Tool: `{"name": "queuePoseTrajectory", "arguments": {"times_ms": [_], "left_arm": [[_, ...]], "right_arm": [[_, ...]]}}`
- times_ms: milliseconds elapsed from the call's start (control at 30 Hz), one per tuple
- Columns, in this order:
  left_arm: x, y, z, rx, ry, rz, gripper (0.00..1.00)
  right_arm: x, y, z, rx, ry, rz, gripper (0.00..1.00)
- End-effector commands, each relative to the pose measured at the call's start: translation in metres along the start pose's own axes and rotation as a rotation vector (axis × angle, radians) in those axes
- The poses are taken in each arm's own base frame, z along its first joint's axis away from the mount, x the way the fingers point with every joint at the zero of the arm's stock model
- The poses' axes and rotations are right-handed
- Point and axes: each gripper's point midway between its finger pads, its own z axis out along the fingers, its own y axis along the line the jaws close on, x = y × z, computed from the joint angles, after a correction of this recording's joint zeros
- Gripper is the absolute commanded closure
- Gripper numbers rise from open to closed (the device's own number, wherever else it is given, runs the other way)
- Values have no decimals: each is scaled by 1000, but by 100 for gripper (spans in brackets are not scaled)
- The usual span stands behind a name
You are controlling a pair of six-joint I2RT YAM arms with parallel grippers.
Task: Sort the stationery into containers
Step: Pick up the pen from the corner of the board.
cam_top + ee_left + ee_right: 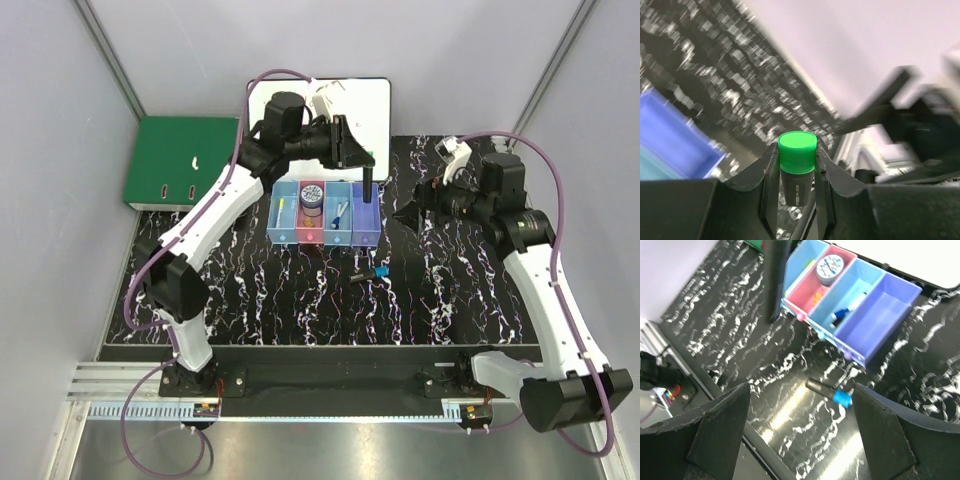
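The right gripper stands with its jaws spread wide and nothing between them, above the black marbled desk. Just ahead of its fingers a blue-capped marker lies flat on the desk, cap to the gripper's right, touching neither finger. Farther ahead sits the row of four joined bins. The purple bin is closest to this gripper. The light blue bin beside it holds a blue and white pen. The pink bin holds a round blue-white cylinder and a small yellow piece.

The left gripper reaches in from the far side of the bins, its jaws clamped on a green-capped marker. The marker stands upright between the fingers, cap up and dark barrel pointing down. From above, the barrel seems to hang over the purple bin. Its tip is above the bin, not inside it.

Beyond the left gripper a whiteboard lies at the desk's far edge, and well off to its left lies a green binder.
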Motion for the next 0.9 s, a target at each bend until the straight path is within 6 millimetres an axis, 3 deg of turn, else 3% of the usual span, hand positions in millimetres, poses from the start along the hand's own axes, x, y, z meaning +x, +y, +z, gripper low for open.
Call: {"name": "queuePoseTrajectory", "arguments": {"times_ms": [0, 400, 867], "left_arm": [[-27, -51, -9, 152, -61, 31, 100], [-14, -61, 20, 198, -27, 44, 100], [-17, -98, 9, 283, -38, 42, 100]], "right_arm": [[-49, 24, 3, -100, -142, -58, 10], [-58, 35, 19, -125, -153, -124, 11], [-65, 24, 25, -67, -179, -148, 15]]}}
